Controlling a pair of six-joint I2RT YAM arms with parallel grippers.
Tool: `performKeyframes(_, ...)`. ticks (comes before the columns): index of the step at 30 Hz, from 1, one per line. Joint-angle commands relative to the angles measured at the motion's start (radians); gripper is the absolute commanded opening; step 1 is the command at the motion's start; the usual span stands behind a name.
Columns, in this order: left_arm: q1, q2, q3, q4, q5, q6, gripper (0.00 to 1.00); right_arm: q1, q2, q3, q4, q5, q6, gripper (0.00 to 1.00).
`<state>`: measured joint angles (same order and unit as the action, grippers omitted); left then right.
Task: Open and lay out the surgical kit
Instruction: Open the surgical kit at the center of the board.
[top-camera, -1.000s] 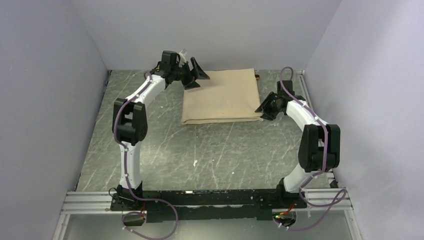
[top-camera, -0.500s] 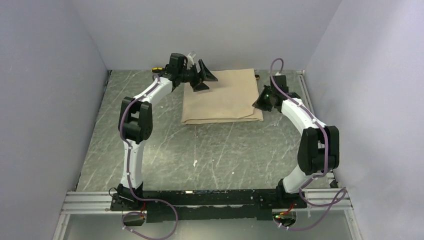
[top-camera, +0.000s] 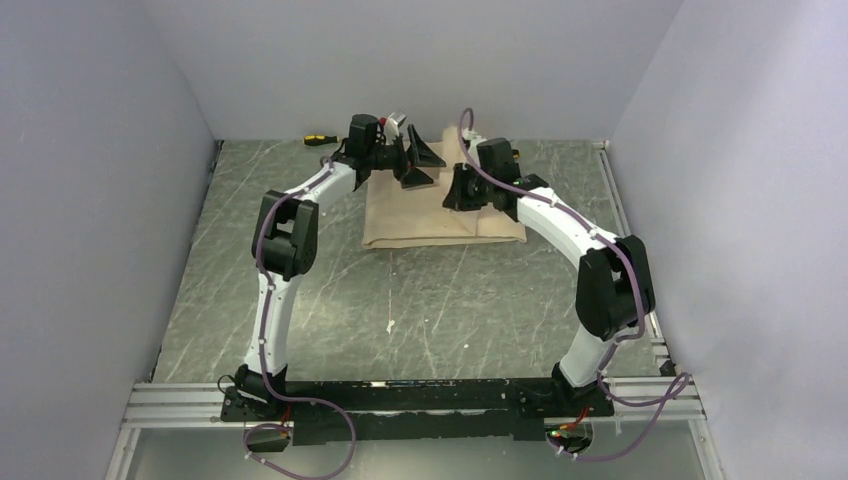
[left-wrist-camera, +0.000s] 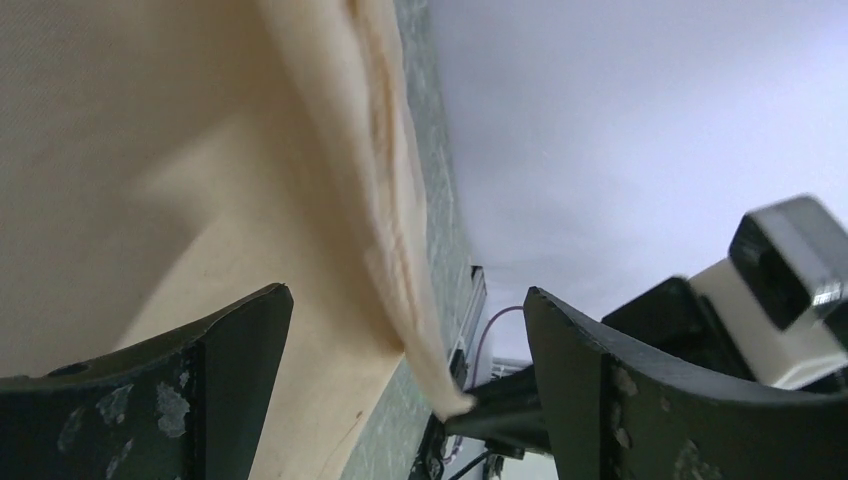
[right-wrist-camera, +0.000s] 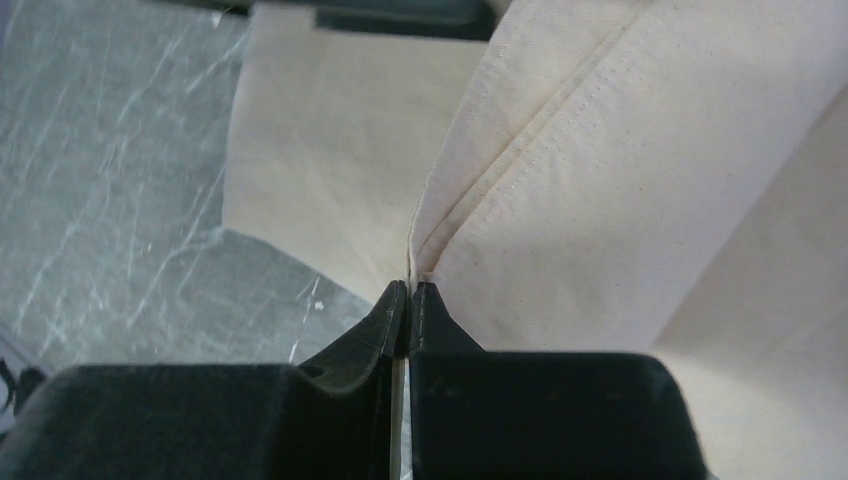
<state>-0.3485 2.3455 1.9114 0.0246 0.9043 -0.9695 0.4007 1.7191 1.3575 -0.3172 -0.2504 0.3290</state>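
The surgical kit lies wrapped at the back of the table as a folded beige cloth (top-camera: 425, 222); whatever is inside is hidden. My right gripper (top-camera: 461, 192) is shut on a stitched hem corner of the cloth (right-wrist-camera: 600, 170), with the jaws (right-wrist-camera: 410, 288) pinching the fold. That flap is lifted off the bundle and held over its middle. My left gripper (top-camera: 418, 160) hovers open above the cloth's back left part. In the left wrist view the raised flap (left-wrist-camera: 395, 230) hangs between the wide-spread fingers (left-wrist-camera: 405, 300), touching neither, with its tip in the right gripper's fingers (left-wrist-camera: 500, 412).
A yellow-and-black screwdriver (top-camera: 318, 139) lies at the back wall, left of the left arm. Grey walls close in on the left, back and right. The green marbled tabletop (top-camera: 420, 300) stretches in front of the cloth.
The right gripper shut on the cloth's right edge and carried it up and leftward over the bundle. The left gripper moved right along the back, staying open.
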Motion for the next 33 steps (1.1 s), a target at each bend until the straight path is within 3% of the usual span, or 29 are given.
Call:
performKeyframes(1, -0.004, 0.062, 0.041, 0.195, 0.094, -0.088, 0.92, 0.027, 0.02, 0.039, 0.021, -0.12, -0.107, 0.0)
performKeyframes(4, -0.004, 0.07, 0.017, 0.25, 0.088, -0.111, 0.92, 0.04, 0.031, 0.044, 0.002, -0.145, -0.136, 0.0)
performKeyframes(11, -0.01, 0.091, 0.045, 0.1, 0.025, -0.021, 0.9, 0.047, 0.023, 0.033, 0.018, -0.183, -0.145, 0.0)
performKeyframes(17, -0.01, 0.093, 0.068, 0.074, -0.002, -0.006, 0.7, 0.051, 0.028, 0.039, 0.006, -0.204, -0.158, 0.01)
performKeyframes(22, -0.01, 0.105, 0.085, 0.069, -0.009, -0.005, 0.63, 0.053, 0.031, 0.037, 0.007, -0.232, -0.164, 0.06)
performKeyframes(25, -0.01, 0.116, 0.091, 0.072, -0.004, -0.004, 0.5, 0.053, 0.037, 0.045, -0.002, -0.235, -0.161, 0.09)
performKeyframes(26, -0.01, 0.12, 0.094, 0.079, 0.003, -0.008, 0.39, 0.053, 0.036, 0.047, -0.003, -0.232, -0.157, 0.11)
performKeyframes(28, -0.009, 0.129, 0.11, 0.077, 0.015, -0.011, 0.2, 0.053, 0.03, 0.05, -0.007, -0.219, -0.146, 0.21)
performKeyframes(29, -0.008, 0.132, 0.119, 0.069, 0.016, -0.007, 0.06, 0.053, 0.024, 0.051, -0.008, -0.204, -0.14, 0.29)
performKeyframes(30, -0.008, 0.129, 0.125, 0.061, 0.015, -0.001, 0.0, 0.052, 0.015, 0.05, -0.007, -0.178, -0.129, 0.39)
performKeyframes(33, -0.001, 0.103, 0.146, -0.003, -0.002, 0.064, 0.0, 0.04, -0.031, 0.036, 0.004, -0.116, -0.092, 0.63)
